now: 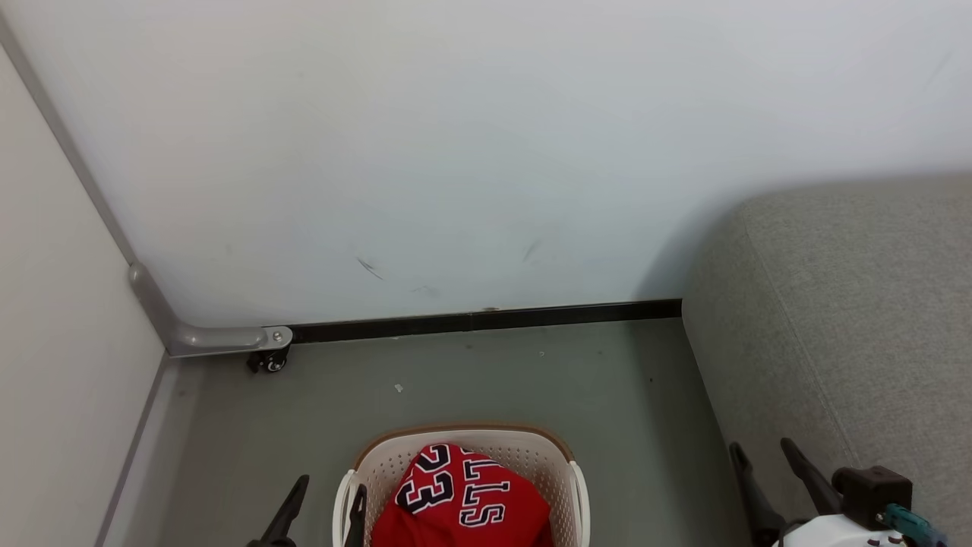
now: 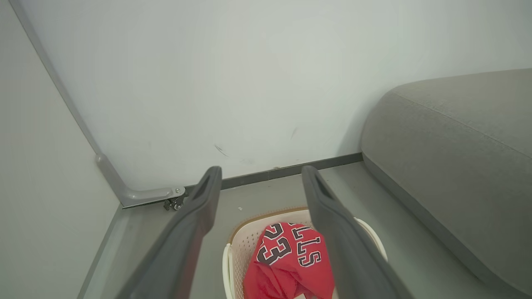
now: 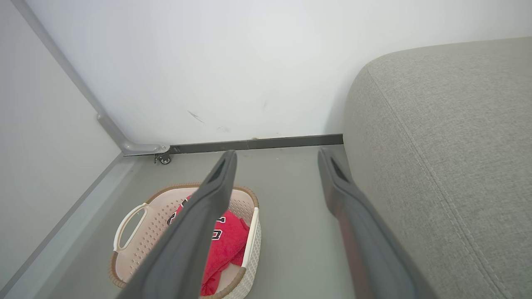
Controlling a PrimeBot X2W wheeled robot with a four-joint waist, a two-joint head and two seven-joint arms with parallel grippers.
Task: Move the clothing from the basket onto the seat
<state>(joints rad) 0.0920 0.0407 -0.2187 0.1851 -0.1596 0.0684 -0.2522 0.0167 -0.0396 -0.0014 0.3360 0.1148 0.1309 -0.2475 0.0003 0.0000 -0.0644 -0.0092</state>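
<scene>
Both grippers are empty, fingers spread wide: left gripper (image 1: 332, 485) at the left side of the basket (image 1: 524, 450), right gripper (image 1: 760, 446) near the side edge of the seat (image 1: 858, 304). Clothing (image 1: 463, 501), red with the "23" jersey on top, lies heaped inside the basket on the grey floor (image 1: 493, 372), left of the seat. White wall (image 1: 456, 152) stands behind.

1 basket (image 1: 531, 454), 1 red jersey (image 1: 465, 503) vis., 1 seat (image 1: 858, 304), 2 pincers: left pincer (image 1: 331, 486) + right pincer (image 1: 760, 447), 1 caster (image 1: 269, 363).
</scene>
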